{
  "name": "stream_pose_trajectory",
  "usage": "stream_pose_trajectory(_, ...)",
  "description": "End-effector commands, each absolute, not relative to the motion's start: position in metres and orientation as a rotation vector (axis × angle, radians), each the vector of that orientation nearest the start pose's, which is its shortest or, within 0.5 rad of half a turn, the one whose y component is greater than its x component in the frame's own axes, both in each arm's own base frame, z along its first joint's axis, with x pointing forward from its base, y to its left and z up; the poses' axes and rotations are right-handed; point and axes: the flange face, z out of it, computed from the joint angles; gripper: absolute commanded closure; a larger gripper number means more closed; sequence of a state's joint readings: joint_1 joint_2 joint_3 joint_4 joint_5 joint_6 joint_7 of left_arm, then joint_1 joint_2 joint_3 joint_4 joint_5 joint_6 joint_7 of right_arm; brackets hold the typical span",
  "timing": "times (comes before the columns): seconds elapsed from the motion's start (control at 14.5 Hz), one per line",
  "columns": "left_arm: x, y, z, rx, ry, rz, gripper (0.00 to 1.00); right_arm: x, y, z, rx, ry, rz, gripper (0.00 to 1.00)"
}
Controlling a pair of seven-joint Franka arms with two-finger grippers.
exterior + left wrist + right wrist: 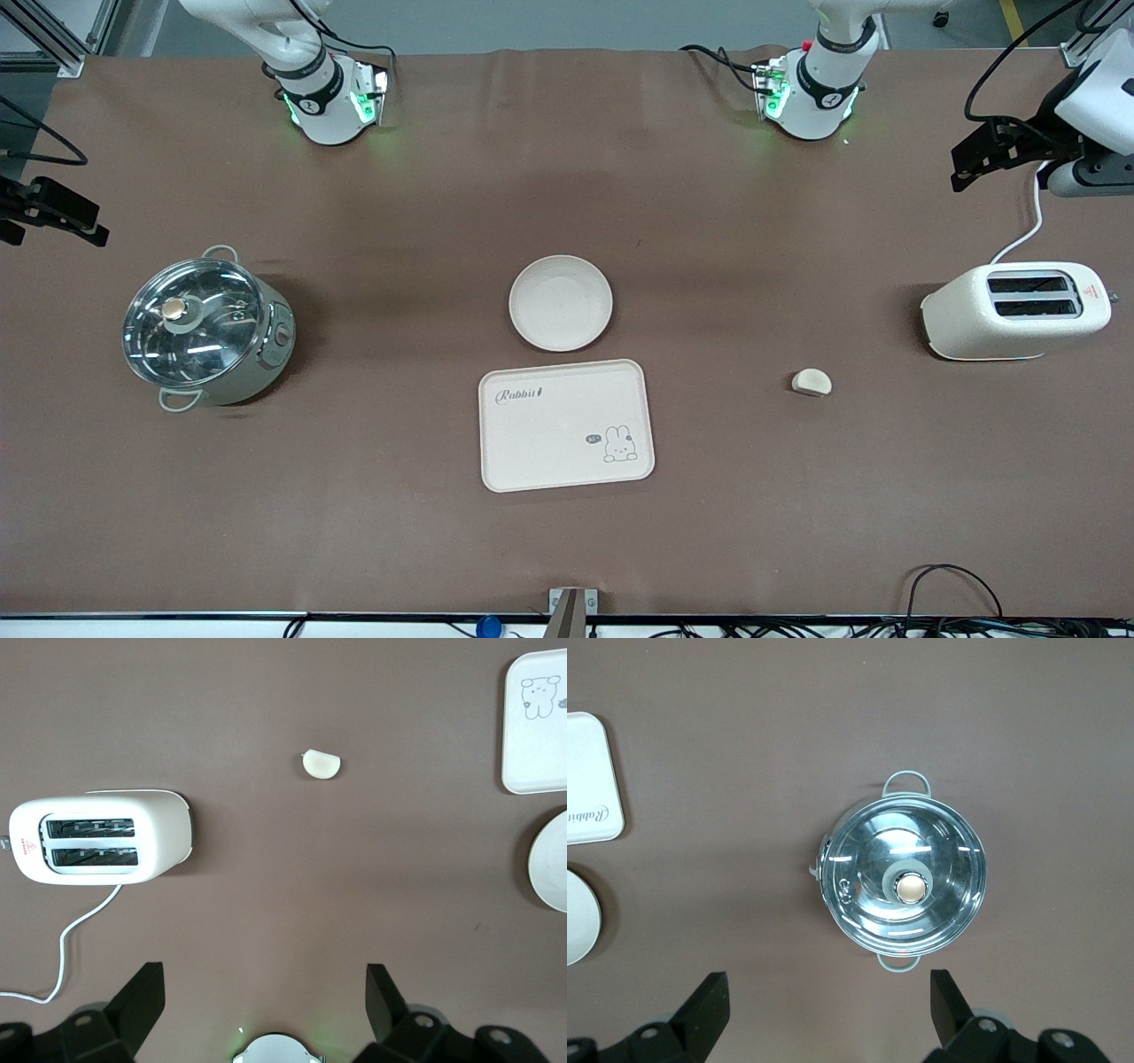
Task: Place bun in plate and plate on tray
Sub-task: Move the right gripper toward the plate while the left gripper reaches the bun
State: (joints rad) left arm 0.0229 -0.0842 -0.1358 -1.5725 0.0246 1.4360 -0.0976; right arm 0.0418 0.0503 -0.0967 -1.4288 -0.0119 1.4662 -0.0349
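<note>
Bun (811,382) on table (709,532), toward left arm's end, apart from plate (561,302) and tray (566,424); left pincer (264,992) wide, empty, high above; right pincer (829,997) likewise wide, waiting.

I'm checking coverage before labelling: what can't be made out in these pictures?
- Steel pot's contents: reflective glass lid hides them, front and right wrist views.
- Round cream plate and cream rectangular tray: cut by the left wrist view's edge.
- Small print beside the tray's bunny: too small, front view.
</note>
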Motion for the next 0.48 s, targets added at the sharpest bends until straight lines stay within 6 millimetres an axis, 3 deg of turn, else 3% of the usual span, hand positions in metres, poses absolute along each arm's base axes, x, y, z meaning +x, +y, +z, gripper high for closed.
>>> stream_pose_trajectory(0.0,0.511,-0.056,0.658,-3.109,0.027,0.092,0.0,0.555,-0.033,0.658,-3.171,0.038,0.024,0.0)
stream_pose_trajectory(0.21,0.521,-0.052,0.658,-3.095,0.022,0.082,0.0,0.556,-0.026,0.658,-3.17,0.019,0.018,0.0)
stream_pose_trajectory(0.28,0.53,-0.05,0.655,-3.088,0.027,0.083,0.0,0.557,-0.013,0.656,-3.17,-0.025,0.028,0.0)
stream_pose_trajectory(0.41,0.55,-0.05,0.638,-3.091,0.005,0.118,0.0,0.559,0.033,0.65,-3.163,-0.2,0.046,0.0)
